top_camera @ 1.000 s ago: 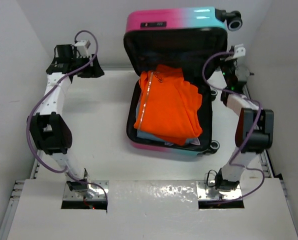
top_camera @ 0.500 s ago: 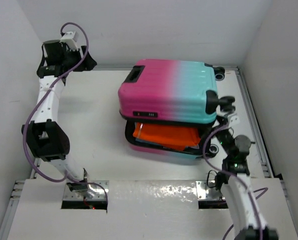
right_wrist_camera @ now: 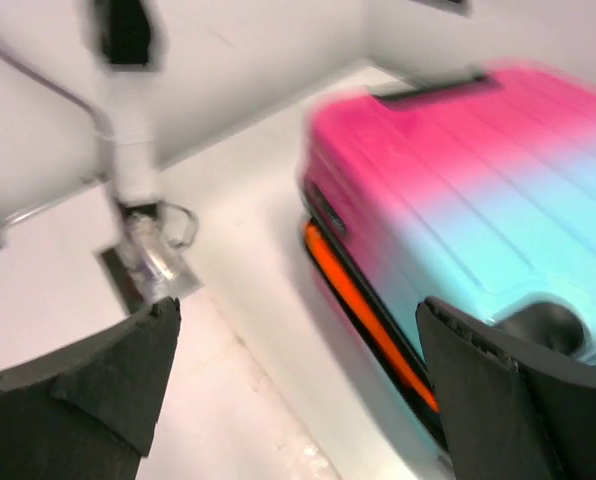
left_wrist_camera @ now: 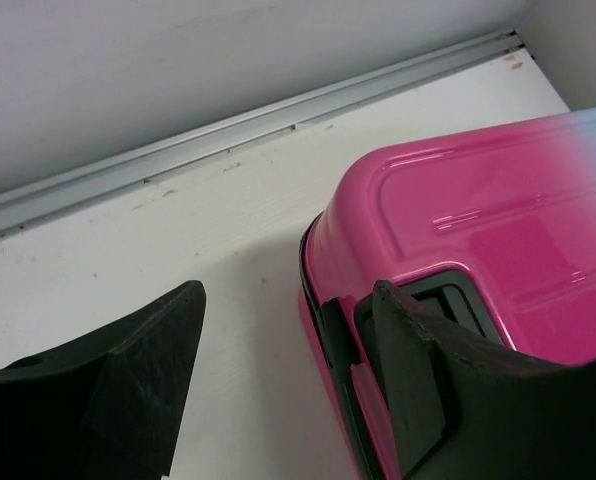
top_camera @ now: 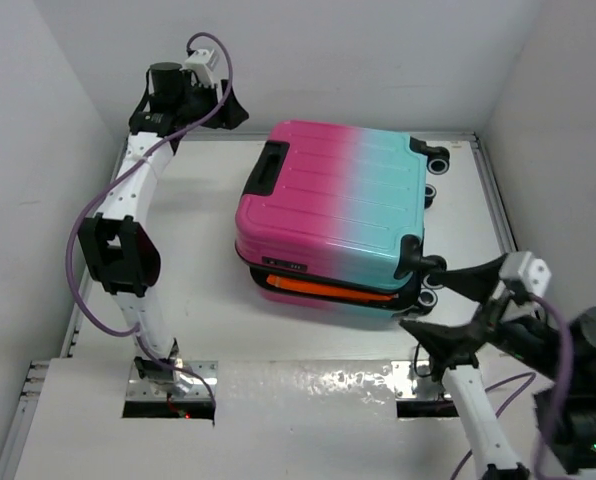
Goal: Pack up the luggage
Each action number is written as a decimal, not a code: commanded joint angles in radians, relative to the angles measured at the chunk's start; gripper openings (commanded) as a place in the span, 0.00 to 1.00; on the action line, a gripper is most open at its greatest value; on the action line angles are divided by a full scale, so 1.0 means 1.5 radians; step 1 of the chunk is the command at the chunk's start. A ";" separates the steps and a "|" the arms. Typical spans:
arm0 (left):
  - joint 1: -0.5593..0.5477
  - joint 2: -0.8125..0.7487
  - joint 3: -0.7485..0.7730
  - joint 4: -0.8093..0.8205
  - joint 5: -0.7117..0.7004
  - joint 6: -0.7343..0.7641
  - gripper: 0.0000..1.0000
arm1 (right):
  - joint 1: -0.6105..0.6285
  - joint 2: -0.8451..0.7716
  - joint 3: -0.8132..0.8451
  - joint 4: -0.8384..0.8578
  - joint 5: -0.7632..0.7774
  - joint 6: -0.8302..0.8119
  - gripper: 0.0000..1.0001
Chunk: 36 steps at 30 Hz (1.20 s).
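The luggage (top_camera: 338, 205), a ribbed pink-to-turquoise suitcase, lies flat mid-table with its lid down to a narrow gap. Orange clothing (top_camera: 328, 290) shows through that gap along the front edge. My left gripper (top_camera: 228, 108) hovers at the back, beside the case's pink back-left corner. In the left wrist view it (left_wrist_camera: 288, 380) is open with nothing between its fingers, and its right finger (left_wrist_camera: 408, 380) stands over the black handle recess of the luggage (left_wrist_camera: 498, 230). My right gripper (top_camera: 426, 300) stands wide open off the front right corner. Its blurred wrist view shows it (right_wrist_camera: 298, 390) facing the luggage (right_wrist_camera: 478, 170) and the orange strip (right_wrist_camera: 368, 310).
White walls close in the table on three sides. A metal rail (left_wrist_camera: 228, 135) runs along the back wall. The arm bases sit on metal plates (top_camera: 173, 385) at the near edge. The left arm's base and cable (right_wrist_camera: 143, 240) appear in the right wrist view.
The lid has come down from upright to almost shut over the orange clothing. My right gripper opened and pulled back to the near right. My left arm swung right toward the case's back corner.
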 commanded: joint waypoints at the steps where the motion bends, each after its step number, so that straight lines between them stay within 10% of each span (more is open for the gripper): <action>1: -0.007 -0.037 -0.002 0.027 0.021 -0.004 0.65 | 0.061 0.080 0.174 -0.133 -0.052 -0.024 0.99; 10: -0.037 -0.125 -0.101 -0.031 0.001 0.073 0.66 | 0.063 0.366 0.173 -0.104 0.565 0.031 0.99; 13: -0.040 -0.165 -0.110 -0.060 -0.004 0.114 0.66 | 0.060 0.452 0.188 -0.041 0.619 0.008 0.99; 18: -0.041 -0.205 -0.156 -0.057 -0.003 0.133 0.67 | -0.028 0.627 0.304 0.010 0.532 0.102 0.10; 22: -0.041 -0.188 -0.151 -0.080 -0.063 0.150 0.67 | -0.037 0.604 0.156 0.149 0.666 0.154 0.01; 24: -0.041 -0.167 -0.146 -0.080 -0.075 0.154 0.67 | -0.049 0.591 0.054 0.191 0.695 0.157 0.00; 28: -0.041 -0.128 -0.113 -0.098 -0.039 0.139 0.68 | -0.054 0.613 -0.059 0.243 0.510 0.132 0.31; 36: -0.037 -0.177 -0.166 -0.101 0.030 0.171 0.74 | -0.055 0.622 -0.197 0.346 0.372 0.101 0.43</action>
